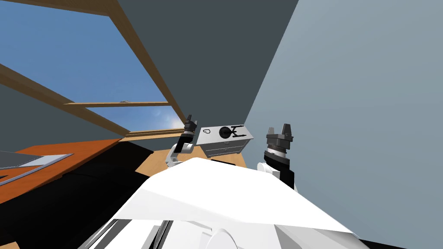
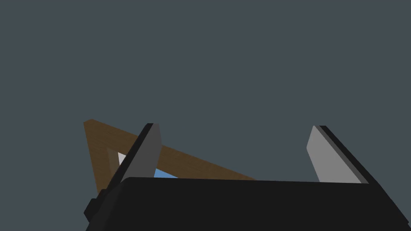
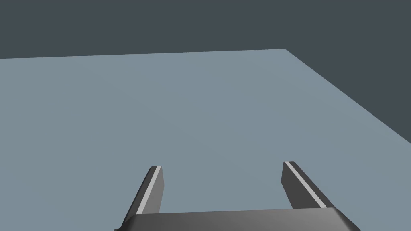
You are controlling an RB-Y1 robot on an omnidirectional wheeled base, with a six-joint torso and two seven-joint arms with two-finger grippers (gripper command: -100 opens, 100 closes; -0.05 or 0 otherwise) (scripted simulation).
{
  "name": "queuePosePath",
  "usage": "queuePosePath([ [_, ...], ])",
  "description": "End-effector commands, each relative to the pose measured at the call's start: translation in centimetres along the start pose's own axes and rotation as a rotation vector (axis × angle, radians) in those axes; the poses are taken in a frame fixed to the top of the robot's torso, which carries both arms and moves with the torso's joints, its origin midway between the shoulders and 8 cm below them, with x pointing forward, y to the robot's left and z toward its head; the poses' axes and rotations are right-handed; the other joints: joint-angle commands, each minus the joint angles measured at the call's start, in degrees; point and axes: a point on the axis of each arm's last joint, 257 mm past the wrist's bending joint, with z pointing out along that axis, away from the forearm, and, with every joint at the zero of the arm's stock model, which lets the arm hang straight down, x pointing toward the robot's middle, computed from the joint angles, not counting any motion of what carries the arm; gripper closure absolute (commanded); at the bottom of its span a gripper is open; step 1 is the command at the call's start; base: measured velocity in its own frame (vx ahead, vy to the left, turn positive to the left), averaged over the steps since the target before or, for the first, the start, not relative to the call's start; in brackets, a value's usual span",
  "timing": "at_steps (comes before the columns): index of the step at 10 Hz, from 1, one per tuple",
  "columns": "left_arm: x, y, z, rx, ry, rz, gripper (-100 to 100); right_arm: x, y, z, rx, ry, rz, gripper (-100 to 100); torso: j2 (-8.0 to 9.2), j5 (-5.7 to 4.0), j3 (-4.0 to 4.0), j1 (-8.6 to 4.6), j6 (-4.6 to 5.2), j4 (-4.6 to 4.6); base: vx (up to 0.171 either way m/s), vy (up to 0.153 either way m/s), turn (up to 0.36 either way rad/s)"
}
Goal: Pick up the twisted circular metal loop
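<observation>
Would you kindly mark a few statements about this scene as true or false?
1. The thin loop lies on top of the grey cabinet. True.
2. The left tool is shut on the loop. False: its fingers stand apart and hold nothing.
3. A dark object sits on the cabinet top beside the loop. True.
4. The right tool is shut. False: it is open, with nothing between its fingers.
5. The loop lies at the cabinet end nearer the right tool. False: it lies at the end nearer the left tool.

No legible text, label, number or sign on anything.
</observation>
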Motion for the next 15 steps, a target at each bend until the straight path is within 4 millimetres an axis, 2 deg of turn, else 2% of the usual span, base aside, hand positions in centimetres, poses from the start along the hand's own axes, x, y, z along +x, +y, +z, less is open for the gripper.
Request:
queuePosePath([
  [1, -0.9, 1.6, 0.7, -0.045, -0.021, -0.015, -100, 0.0, 0.0, 0.0, 0.000, 0.000, 0.000, 0, 0.00, 0.00, 0.00, 0.00, 0.00, 0.00, -0.060, 0.013, -0.048],
  [2, -1.7, 2.8, 1.2, -0.077, -0.040, -0.029, -100, 0.0, 0.0, 0.0, 0.000, 0.000, 0.000, 0, -0.01, -0.01, -0.01, -0.02, 0.01, -0.01, -0.086, 0.017, -0.087],
  [3, -1.8, 3.1, 1.1, -0.089, -0.042, -0.029, -100, 0.0, 0.0, 0.0, 0.000, 0.000, 0.000, 0, 0.05, 0.00, 0.02, -0.01, 0.01, 0.01, -0.058, 0.016, -0.032],
  [5, -3.5, 5.8, 1.9, -0.161, -0.087, -0.062, -100, 0.0, 0.0, 0.0, 0.000, 0.000, 0.000, 0, -0.07, 0.00, -0.04, 0.01, 0.01, -0.02, -0.052, 0.023, -0.073],
  [6, -3.5, 6.0, 1.9, -0.168, -0.089, -0.062, -100, 0.0, 0.0, 0.0, 0.000, 0.000, 0.000, 0, -0.03, 0.01, -0.03, 0.01, 0.01, -0.02, -0.058, 0.021, -0.033],
  [7, -4.3, 7.4, 2.2, -0.205, -0.113, -0.080, -100, 0.0, 0.0, 0.0, 0.000, 0.000, 0.000, 0, -0.04, 0.00, -0.02, 0.01, -0.01, -0.01, -0.051, 0.021, -0.071],
  [8, -4.3, 7.5, 2.2, -0.208, -0.114, -0.080, -100, 0.0, 0.0, 0.0, 0.000, 0.000, 0.000, 0, -0.06, 0.00, -0.04, 0.01, 0.01, -0.02, -0.036, 0.013, -0.034],
  [10, -5.8, 9.9, 2.7, -0.272, -0.161, -0.114, -100, 0.0, 0.0, 0.0, 0.000, 0.000, 0.000, 0, -0.10, -0.01, -0.06, -0.03, 0.00, -0.02, -0.047, 0.019, -0.097],
  [11, -5.9, 10.5, 2.5, -0.291, -0.166, -0.115, -100, 0.0, 0.0, 0.0, 0.000, 0.000, 0.000, 0, -0.08, 0.00, -0.05, 0.01, 0.02, -0.02, -0.041, 0.019, -0.044],
  [15, -8.1, 14.9, 2.2, -0.416, -0.242, -0.155, -100, 0.0, 0.0, 0.0, 0.000, 0.000, 0.000, 0, -0.16, 0.00, -0.09, -0.02, -0.02, -0.04, -0.028, 0.013, -0.084],
])
